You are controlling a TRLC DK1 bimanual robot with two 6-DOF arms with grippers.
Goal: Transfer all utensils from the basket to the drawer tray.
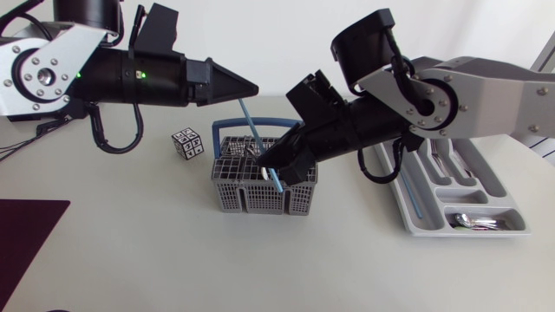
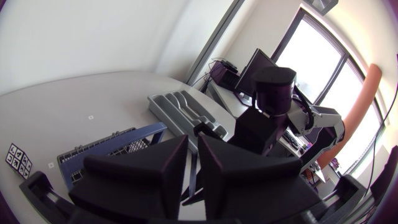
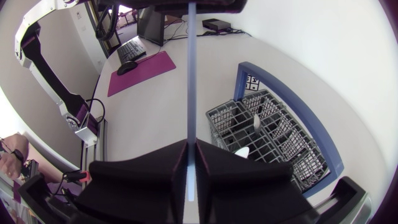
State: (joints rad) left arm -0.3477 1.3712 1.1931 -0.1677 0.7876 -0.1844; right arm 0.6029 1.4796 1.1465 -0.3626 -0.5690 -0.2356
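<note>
Holding utensils [image 1: 245, 150]: blue-handled basket [image 1: 251, 201] and grey drawer tray [image 1: 468, 192].

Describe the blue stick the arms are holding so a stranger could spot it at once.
Find the grey basket with the blue handle mid-table. Slanting up out of it is a thin blue stick, pinched low by the right tool and at its top by the left tool. Unlike the silvery cutlery beside it, it is pale blue and rod-thin.
</note>
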